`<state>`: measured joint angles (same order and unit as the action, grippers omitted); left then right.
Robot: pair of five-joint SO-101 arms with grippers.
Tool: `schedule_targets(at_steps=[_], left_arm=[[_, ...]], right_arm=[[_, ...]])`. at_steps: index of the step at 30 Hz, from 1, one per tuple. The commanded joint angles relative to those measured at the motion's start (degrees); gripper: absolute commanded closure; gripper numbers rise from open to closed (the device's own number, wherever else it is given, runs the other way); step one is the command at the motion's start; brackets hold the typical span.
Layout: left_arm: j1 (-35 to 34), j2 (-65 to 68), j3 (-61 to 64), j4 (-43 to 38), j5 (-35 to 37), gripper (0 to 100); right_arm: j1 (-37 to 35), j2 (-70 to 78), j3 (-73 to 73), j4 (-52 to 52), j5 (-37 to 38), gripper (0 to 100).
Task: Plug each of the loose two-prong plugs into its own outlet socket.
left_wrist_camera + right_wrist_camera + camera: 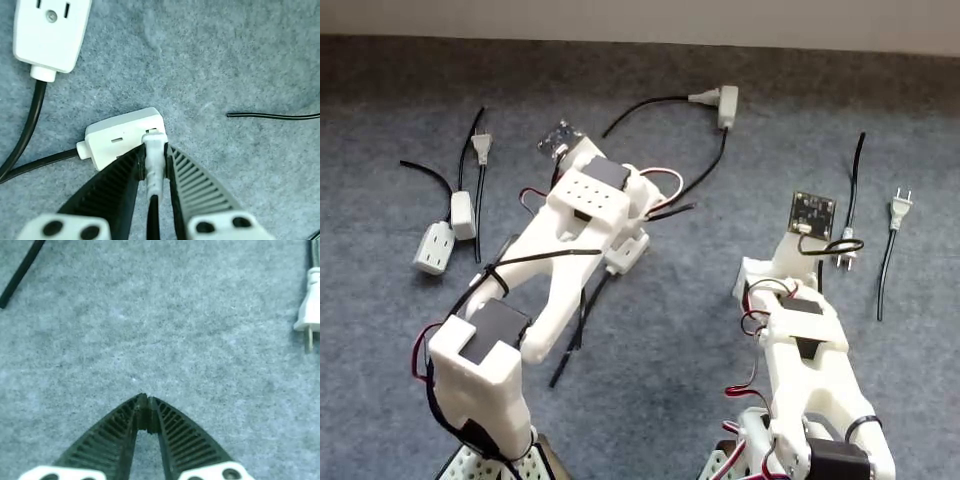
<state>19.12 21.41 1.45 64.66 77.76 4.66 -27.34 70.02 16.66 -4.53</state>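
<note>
Grips a white two-prong plug (pixel 154 172) in the left end effector (pixel 156 157) — its tip against a white rectangular outlet socket (pixel 120 135) on the grey felt bench (pixel 240 60). Holds the right end effector (pixel 146 415) pinched closed, empty — near a second white plug (pixel 309 305).

Middle socket (pixel 122 137): white, lying flat; your held plug (pixel 154 160) stands nose-on against its face.
Far socket (pixel 728 105): white, far plug (pixel 703 98) touching its side.
Left socket (pixel 433 247): white, face up, second socket (pixel 463 214) just beside.
Left plug (pixel 481 147): loose, farther back.
Right plug (pixel 900 208): loose, prongs pointing far.
Near-right plug (pixel 844 255): loose, prongs pointing near.
</note>
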Motion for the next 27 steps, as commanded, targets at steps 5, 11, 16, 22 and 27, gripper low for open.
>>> schedule_targets(at_steps=[5,11,16,22,27], left_arm=[[-4.18,0.48,2.68,5.01,0.26,99],[-6.55,0.48,5.85,9.14,-0.18,99],[-6.9,0.48,8.92,8.62,-0.18,99],[-6.99,0.48,9.27,8.88,-1.93,99],[-7.08,0.48,10.42,8.88,-13.19,99]], right_arm=[[-0.48,0.04,-0.22,-0.92,-0.26,99.1],[-0.48,0.04,-0.22,-0.92,-0.26,99.1],[-0.48,0.04,-0.22,-0.92,-0.26,99.1],[-0.48,0.04,-0.22,-0.92,-0.26,99.1],[-0.48,0.04,-0.22,-0.92,-0.26,99.1]])
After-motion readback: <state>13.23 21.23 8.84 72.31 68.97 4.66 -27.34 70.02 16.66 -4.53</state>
